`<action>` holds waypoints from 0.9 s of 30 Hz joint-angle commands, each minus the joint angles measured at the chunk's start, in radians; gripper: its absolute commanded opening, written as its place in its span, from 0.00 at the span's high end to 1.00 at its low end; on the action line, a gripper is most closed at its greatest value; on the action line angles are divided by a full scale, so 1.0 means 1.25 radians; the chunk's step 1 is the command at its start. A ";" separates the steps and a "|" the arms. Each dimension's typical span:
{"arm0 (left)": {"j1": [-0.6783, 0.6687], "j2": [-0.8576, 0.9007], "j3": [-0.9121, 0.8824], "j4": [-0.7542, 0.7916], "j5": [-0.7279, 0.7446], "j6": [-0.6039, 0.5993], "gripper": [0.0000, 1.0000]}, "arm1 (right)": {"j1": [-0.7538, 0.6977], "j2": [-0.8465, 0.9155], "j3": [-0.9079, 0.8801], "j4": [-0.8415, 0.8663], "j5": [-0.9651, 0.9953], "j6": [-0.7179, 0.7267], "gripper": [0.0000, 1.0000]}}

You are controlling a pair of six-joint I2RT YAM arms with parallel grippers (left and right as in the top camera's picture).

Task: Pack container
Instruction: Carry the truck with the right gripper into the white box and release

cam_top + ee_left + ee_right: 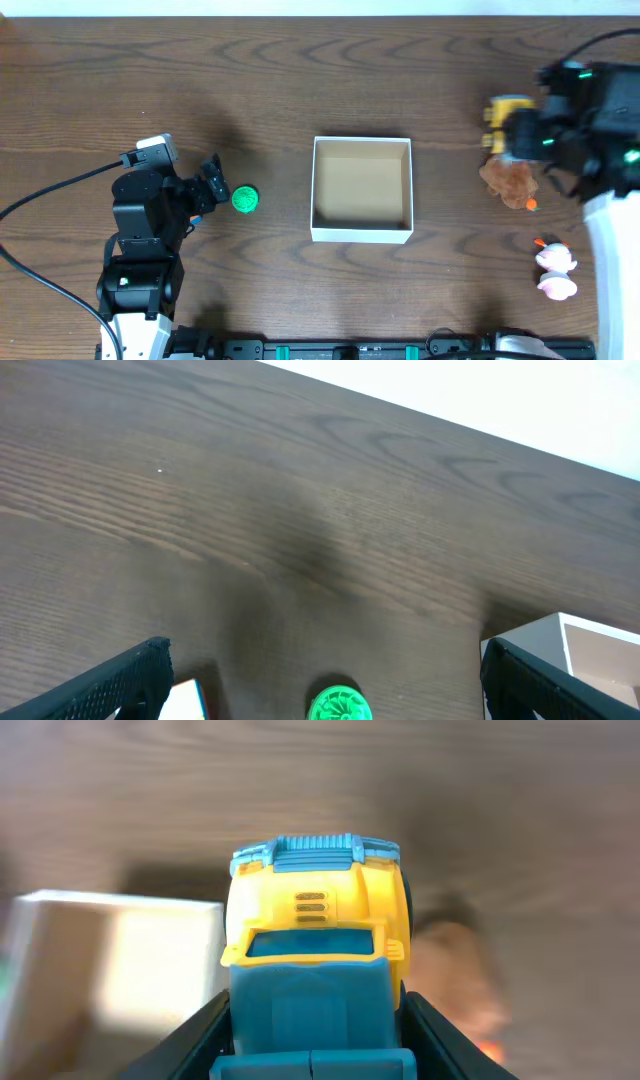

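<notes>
The container (362, 233) is a white-walled square box with a tan inside, at the table's middle; it is empty. My right gripper (515, 132) is shut on a yellow and blue toy truck (315, 950), held above the table right of the box; the truck also shows in the overhead view (503, 112). The box shows blurred in the right wrist view (110, 970). My left gripper (214, 183) is open, its fingers well above the table near a green round toy (245, 199), which shows between them in the left wrist view (340, 704).
A brown plush toy (510, 180) lies just below the right gripper. A pink and white toy (555, 270) lies near the right front. The box's corner shows in the left wrist view (590, 650). Cables run along the left side.
</notes>
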 commanded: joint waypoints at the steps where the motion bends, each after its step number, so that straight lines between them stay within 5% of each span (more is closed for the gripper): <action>1: 0.005 -0.001 0.022 -0.014 -0.006 -0.002 0.02 | 0.139 -0.015 0.005 0.000 0.059 0.160 0.99; 12: 0.005 -0.001 0.022 -0.039 -0.006 -0.002 0.02 | 0.434 0.089 0.005 -0.002 0.197 0.483 0.99; 27: 0.005 -0.001 0.022 -0.039 -0.006 -0.002 0.02 | 0.448 0.341 0.005 -0.027 0.201 0.557 0.99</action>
